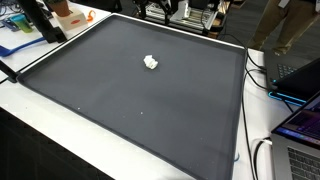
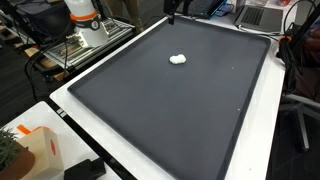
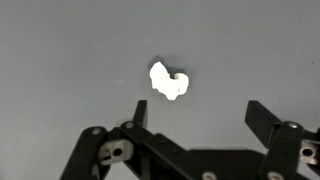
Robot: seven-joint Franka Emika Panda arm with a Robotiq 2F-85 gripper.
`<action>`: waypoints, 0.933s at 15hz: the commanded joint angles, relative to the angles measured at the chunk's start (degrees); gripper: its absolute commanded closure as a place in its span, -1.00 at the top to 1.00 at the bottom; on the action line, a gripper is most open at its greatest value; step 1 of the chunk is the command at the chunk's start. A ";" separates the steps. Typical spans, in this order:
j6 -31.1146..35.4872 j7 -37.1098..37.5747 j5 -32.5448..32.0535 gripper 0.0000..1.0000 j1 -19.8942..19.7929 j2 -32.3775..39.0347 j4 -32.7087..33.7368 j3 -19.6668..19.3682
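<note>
Desk [image 1: 40,135]: white top, dark grey mat [image 1: 150,120] spanning nearly to every edge. At one side edge: open laptops [image 1: 300,125] and loose cables [image 1: 258,150]. Off a far corner: wire cart [image 2: 70,50]. Near corner: tan box [image 2: 40,150]. Even indoor light.

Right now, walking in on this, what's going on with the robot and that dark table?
Nothing is being held at the moment. In the wrist view the end effector is open and empty, looking down at a small white lump that lies just beyond its fingertips, apart from them. Both exterior views show that lump alone on a large dark grey mat. What it is made of is too small to tell.
</note>
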 commanded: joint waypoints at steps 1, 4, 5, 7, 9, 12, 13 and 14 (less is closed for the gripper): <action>-1.78 1.56 -3.89 1.00 4.70 2.82 1.61 -4.16; -3.50 4.34 -11.40 1.00 8.58 7.47 3.66 -6.86; -4.44 5.76 -14.31 1.00 9.99 9.26 4.60 -7.88; -8.49 9.94 -20.29 1.00 14.81 14.34 7.60 -11.61; -13.17 14.63 -25.56 1.00 21.81 20.75 12.51 -16.98; -19.19 20.94 -29.98 1.00 32.43 29.36 22.51 -24.99; -20.50 22.62 -30.59 1.00 35.40 31.77 26.03 -27.22; -21.64 24.12 -30.80 1.00 37.97 34.01 29.58 -29.25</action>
